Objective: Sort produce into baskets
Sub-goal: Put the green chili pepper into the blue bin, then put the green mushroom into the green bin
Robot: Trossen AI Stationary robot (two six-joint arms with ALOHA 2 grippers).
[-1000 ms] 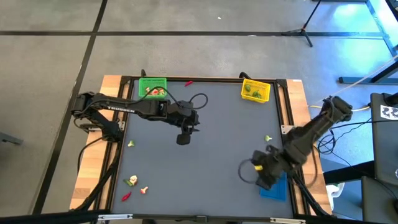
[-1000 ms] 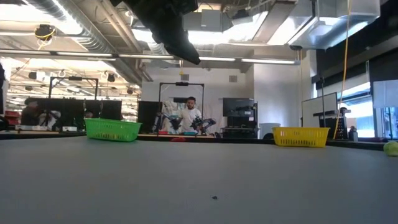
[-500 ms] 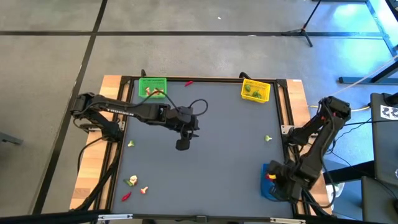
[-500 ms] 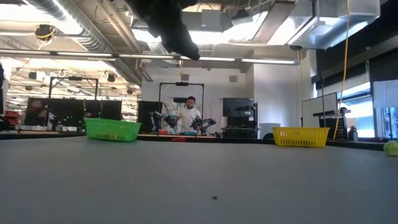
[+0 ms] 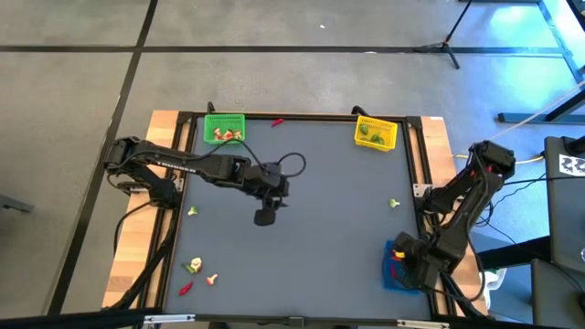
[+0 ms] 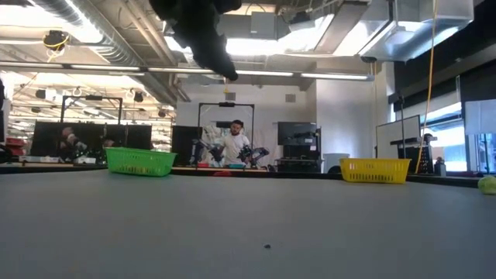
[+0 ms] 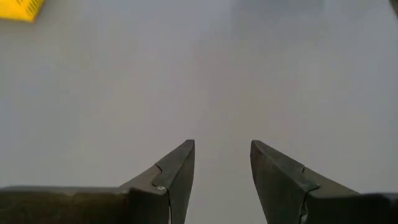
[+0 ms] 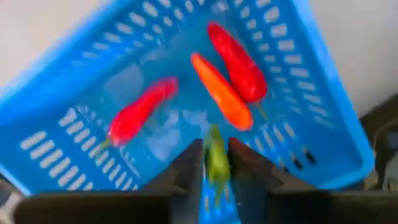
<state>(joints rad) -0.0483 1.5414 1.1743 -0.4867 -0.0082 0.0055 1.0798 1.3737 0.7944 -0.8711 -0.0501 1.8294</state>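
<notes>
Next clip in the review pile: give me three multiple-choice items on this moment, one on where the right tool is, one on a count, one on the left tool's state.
1. Where is the right tool?
A. over the blue basket
B. over the green basket
C. over the yellow basket

2. How many red chilies lie in the blue basket?
A. none
B. two
C. six

3. How do the left tool's fingers stand?
A. clamped on a mushroom
B. apart, empty
C. clamped on a basket rim

Key:
1 A: the right tool hangs above the blue basket, a green piece between its fingers.
2 B: two red chilies show in the right wrist view.
3 B: the left tool shows only bare table between its fingers.
</notes>
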